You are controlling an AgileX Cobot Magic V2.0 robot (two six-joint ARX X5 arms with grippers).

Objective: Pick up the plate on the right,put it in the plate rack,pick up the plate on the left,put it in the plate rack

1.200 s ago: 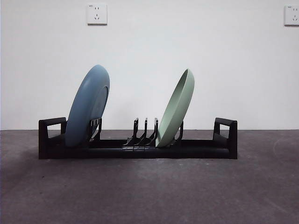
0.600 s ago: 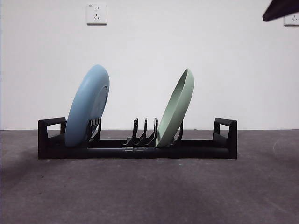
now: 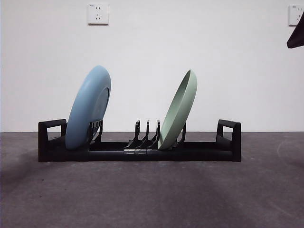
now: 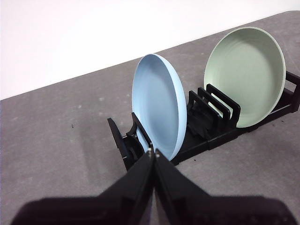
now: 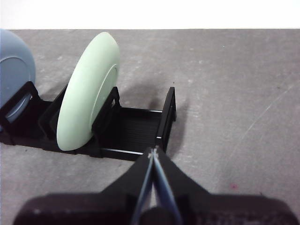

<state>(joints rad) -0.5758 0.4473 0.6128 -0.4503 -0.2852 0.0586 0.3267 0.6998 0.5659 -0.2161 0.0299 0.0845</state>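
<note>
From the front, blue plate (image 3: 88,108) and green plate (image 3: 178,110) both stand in the rack (image 3: 139,147); beyond my closed, empty left gripper (image 4: 152,152) and right gripper (image 5: 153,151), likewise; I judge nothing remains.

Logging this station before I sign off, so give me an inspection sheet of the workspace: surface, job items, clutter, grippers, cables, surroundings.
Surface: dark grey table, mottled and scuffed.
Job's things: black plate rack lies lengthwise across the table. Blue plate stands in it near one end, leaning; green plate stands further along, leaning the same way. A few dividers between them hold nothing.
Clutter: nothing seen.
Grippers: left gripper shut, holding nothing, raised well clear of the blue plate. Right gripper shut, holding nothing, raised well clear of the rack.
Cables: nothing seen.
Surroundings: white wall with two sockets.
</note>
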